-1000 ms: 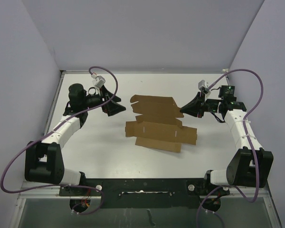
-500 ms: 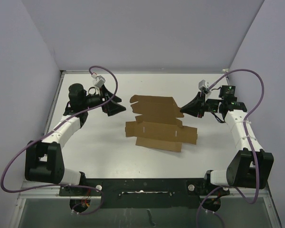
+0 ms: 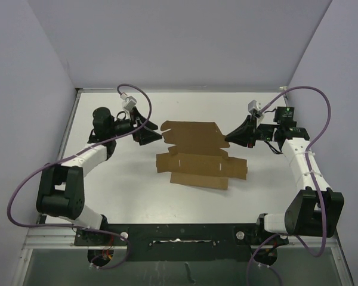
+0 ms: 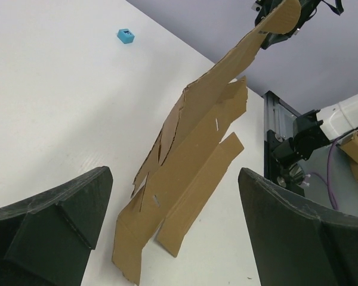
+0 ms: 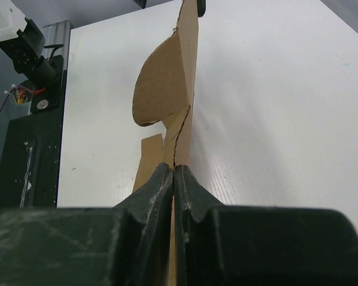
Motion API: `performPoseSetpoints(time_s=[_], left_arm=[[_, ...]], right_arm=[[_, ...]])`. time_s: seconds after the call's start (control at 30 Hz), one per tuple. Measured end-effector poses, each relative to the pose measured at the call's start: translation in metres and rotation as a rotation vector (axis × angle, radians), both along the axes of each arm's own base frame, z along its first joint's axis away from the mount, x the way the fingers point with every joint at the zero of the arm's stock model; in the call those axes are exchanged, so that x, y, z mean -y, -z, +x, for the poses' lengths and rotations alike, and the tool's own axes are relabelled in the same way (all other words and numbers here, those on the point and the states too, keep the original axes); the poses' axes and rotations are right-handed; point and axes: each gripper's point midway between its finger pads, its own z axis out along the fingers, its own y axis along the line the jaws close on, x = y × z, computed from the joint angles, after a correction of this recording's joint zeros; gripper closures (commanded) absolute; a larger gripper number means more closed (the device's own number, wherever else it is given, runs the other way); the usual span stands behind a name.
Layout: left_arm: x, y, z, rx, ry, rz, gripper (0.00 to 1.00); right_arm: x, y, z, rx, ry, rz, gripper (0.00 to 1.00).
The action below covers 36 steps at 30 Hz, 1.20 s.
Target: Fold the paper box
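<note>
I note my right gripper [image 3: 228, 139] clamped on the right edge of the unfolded paper box [image 3: 197, 156], that edge raised, the rest lying mid-way across the table [image 3: 125, 185]; left gripper [image 3: 157, 136] spread wide just beside its left edge.

Paper box [image 5: 167, 89] near edge hidden inside clamped right gripper [image 5: 173, 168]; far end cut off at top.

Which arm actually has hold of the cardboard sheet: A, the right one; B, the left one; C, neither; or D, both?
A: the right fingers are pinched shut on an edge of the paper box, lifting that side, while the left fingers stand wide apart and grip nothing.
</note>
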Motion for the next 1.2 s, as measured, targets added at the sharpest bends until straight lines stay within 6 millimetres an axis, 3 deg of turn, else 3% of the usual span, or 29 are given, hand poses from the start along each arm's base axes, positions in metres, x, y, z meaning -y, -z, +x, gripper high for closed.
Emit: performPoseSetpoints(time_s=[0.2, 0.47, 0.73, 0.93, 1.2], left_arm=[[0.02, 0.016, -0.001, 0.002, 0.026, -0.025, 0.29], [0.029, 0.024, 0.01, 0.015, 0.018, -0.053, 0.5], [0.043, 0.02, 0.003, 0.031, 0.069, -0.064, 1.0], [0.043, 0.02, 0.003, 0.043, 0.075, -0.063, 1.0], [0.036, 0.018, 0.006, 0.075, 0.045, -0.038, 1.0]], right_arm=[[-0.002, -0.002, -0.001, 0.002, -0.008, 0.001, 1.0], [-0.003, -0.002, -0.002, 0.0, -0.013, 0.006, 1.0], [-0.003, -0.002, -0.002, -0.001, -0.013, 0.006, 1.0], [-0.002, -0.001, -0.002, -0.003, -0.011, 0.004, 0.99], [0.003, 0.003, 0.01, -0.018, 0.04, -0.025, 0.78]])
